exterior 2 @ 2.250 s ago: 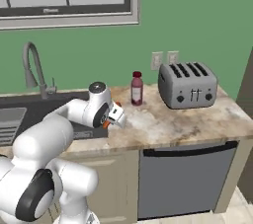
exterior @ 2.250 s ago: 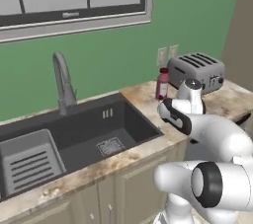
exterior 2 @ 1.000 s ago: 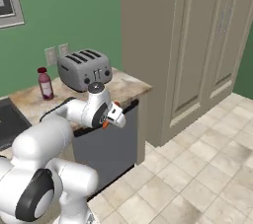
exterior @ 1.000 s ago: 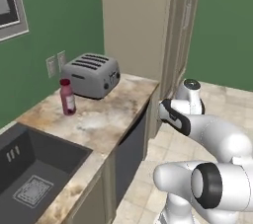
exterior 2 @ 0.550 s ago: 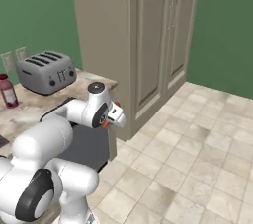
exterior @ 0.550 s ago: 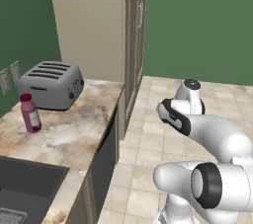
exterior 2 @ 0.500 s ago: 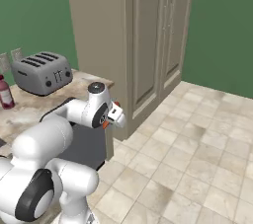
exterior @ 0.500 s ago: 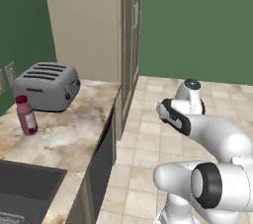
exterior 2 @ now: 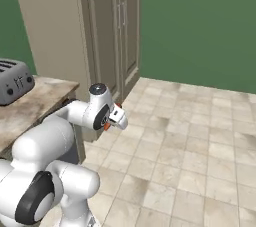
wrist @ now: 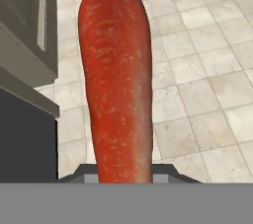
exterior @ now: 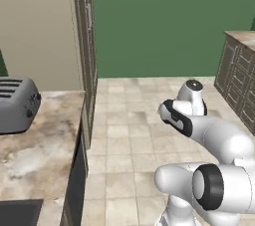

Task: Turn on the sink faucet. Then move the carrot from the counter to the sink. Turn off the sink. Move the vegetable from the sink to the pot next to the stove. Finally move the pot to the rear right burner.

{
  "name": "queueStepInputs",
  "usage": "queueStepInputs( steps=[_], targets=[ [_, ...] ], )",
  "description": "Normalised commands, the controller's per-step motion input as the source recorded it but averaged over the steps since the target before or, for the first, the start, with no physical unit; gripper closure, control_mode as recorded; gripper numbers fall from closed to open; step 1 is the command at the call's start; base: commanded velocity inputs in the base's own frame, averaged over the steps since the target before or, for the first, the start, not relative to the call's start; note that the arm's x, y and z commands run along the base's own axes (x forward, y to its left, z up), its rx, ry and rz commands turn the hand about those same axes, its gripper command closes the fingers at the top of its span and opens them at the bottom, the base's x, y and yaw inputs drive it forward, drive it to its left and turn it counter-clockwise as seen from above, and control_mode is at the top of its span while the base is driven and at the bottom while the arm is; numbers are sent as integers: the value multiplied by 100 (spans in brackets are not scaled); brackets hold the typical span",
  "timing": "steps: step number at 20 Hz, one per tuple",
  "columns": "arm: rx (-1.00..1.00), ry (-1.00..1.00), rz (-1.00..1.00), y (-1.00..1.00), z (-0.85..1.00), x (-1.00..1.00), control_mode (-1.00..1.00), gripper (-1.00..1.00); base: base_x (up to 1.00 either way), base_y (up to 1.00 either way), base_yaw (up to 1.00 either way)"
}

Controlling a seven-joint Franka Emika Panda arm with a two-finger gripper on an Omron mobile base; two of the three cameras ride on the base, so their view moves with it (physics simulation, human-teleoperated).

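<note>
Since a moment ago the base has swung further round, so the sink has all but left both base views and the toaster (exterior: 17,104) has slid to the far left edge, while the arm keeps the same folded pose in front of the body. Now the gripper (exterior 2: 117,118) hangs out over the tiled floor (exterior 2: 200,136), past the end of the counter (exterior: 40,140), which lies behind it and to its left. Its jaws are closed partway on the carrot (wrist: 117,85), which stands up lengthwise between them in the hand view, thick rounded end pointing away from the hand and the lower part sunk between the jaws. In the right base view only a small orange bit of it peeks out beside the white hand. Below and beyond the carrot are pale floor tiles; off to one side of the gripper runs a dark cabinet front (wrist: 27,25). A tall beige pantry (exterior 2: 80,31) stands beyond the counter's end, and green wall (exterior: 164,21) closes the far side of the room.
</note>
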Motion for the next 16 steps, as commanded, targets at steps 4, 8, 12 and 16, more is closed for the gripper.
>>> queueStepInputs(
  steps=[4,8,12,16],
  targets=[
    [0,0,0,0,0,0,100,100,14,-26,-41],
    [0,0,0,0,0,0,100,100,21,-36,-39],
    [0,0,0,0,0,0,100,100,27,-35,-37],
    [0,0,0,0,0,0,100,100,24,-35,-37]
  ],
)
